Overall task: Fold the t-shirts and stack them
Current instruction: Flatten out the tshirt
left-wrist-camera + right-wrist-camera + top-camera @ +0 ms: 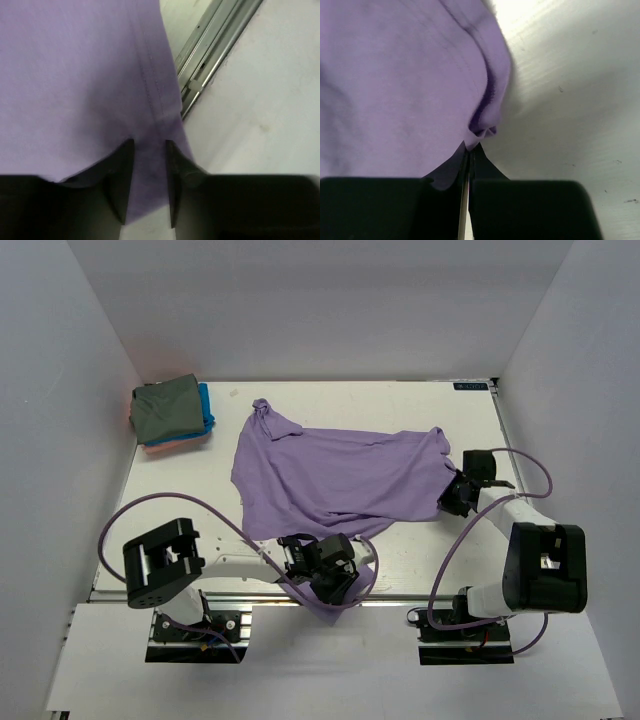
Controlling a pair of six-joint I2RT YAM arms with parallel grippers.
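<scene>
The lavender shirt (pixel 340 480) lies crumpled across the middle of the white table (pixel 430 405), and one corner hangs over the near edge. My left gripper (pixel 340 585) is at that near corner. In the left wrist view its jaws (pixel 150 142) stand a little apart with flat purple cloth (pixel 75 75) between them, not pinched. My right gripper (pixel 455 495) is at the shirt's right edge. In the right wrist view it (pixel 470 146) is shut on a fold of the hem (pixel 485 100). The folded olive-grey shirt (pixel 165 408) lies on the blue one (pixel 206 405) and the salmon-pink one (pixel 175 443) at the far left.
The metal rail (pixel 205 65) of the table's near edge runs just beside my left gripper. White walls close in the table on the left, back and right. Purple cables (pixel 150 510) loop from both arms.
</scene>
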